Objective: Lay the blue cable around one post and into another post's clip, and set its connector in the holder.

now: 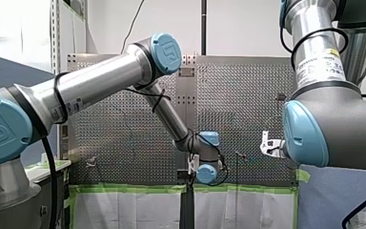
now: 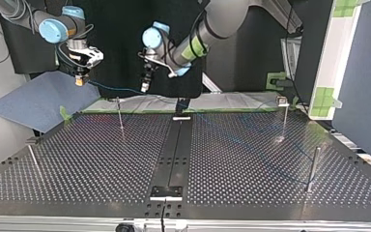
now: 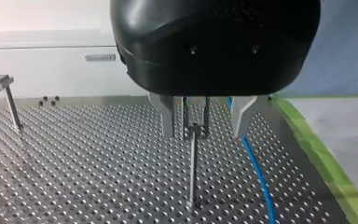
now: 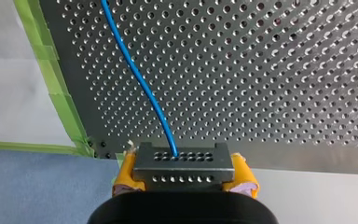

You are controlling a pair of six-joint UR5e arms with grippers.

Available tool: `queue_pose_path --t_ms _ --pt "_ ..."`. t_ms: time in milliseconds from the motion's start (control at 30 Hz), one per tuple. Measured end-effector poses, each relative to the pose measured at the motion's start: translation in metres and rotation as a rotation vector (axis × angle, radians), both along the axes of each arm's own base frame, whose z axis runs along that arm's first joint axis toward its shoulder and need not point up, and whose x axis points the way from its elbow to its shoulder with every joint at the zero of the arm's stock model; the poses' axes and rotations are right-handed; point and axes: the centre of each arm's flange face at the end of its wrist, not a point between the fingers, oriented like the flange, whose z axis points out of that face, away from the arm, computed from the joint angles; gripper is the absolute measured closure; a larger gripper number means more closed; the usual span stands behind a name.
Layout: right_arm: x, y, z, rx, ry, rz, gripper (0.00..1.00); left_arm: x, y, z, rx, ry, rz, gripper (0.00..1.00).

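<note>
Blue cable (image 4: 141, 84) trailing over the table (image 4: 284, 70) from the connector (image 4: 184, 158) clamped in right gripper (image 4: 185, 179), left gripper (image 3: 205, 123) spread open facing a post (image 3: 193, 163), so probably still routing: needs swinging cable round that post.

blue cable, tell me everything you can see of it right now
The blue cable is thin, smooth and glossy, plastic-looking. One end enters a grey connector with rows of holes, clamped between my right hand's yellow pads. From there it runs over the perforated table, passing beside my left hand's open fingers.
</note>
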Motion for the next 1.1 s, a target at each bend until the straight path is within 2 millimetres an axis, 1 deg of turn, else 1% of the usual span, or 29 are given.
queue_pose_path --t_ms 100,200,367,500,567,800,900,933,1100 --pt "0.001 0.000 0.000 0.000 -0.001 0.004 1.00 0.004 0.003 -0.003 0.013 0.014 0.004 0.39" --pt "0.003 0.001 0.000 0.001 -0.001 0.007 1.00 0.004 0.004 -0.007 0.031 0.032 -0.001 0.39" --pt "0.005 0.002 0.000 0.003 -0.001 0.011 1.00 0.005 0.010 -0.021 0.057 0.064 0.000 0.39" --pt "0.006 0.002 0.000 0.004 -0.001 0.014 1.00 0.012 0.013 -0.029 0.056 0.069 0.009 0.39" --pt "0.006 0.003 0.000 0.004 -0.001 0.015 1.00 0.016 0.013 -0.029 0.049 0.065 0.013 0.39" --pt "0.008 0.004 -0.001 0.011 0.000 0.018 1.00 0.033 0.008 -0.018 0.018 0.040 0.028 0.39" --pt "0.008 0.004 -0.001 0.013 0.000 0.019 1.00 0.038 0.009 -0.016 0.014 0.039 0.033 0.39" --pt "0.008 0.004 -0.001 0.013 0.000 0.019 1.00 0.039 0.010 -0.016 0.014 0.039 0.034 0.42" --pt "0.009 0.005 -0.001 0.013 -0.001 0.020 1.00 0.041 0.011 -0.016 0.015 0.040 0.038 0.42"
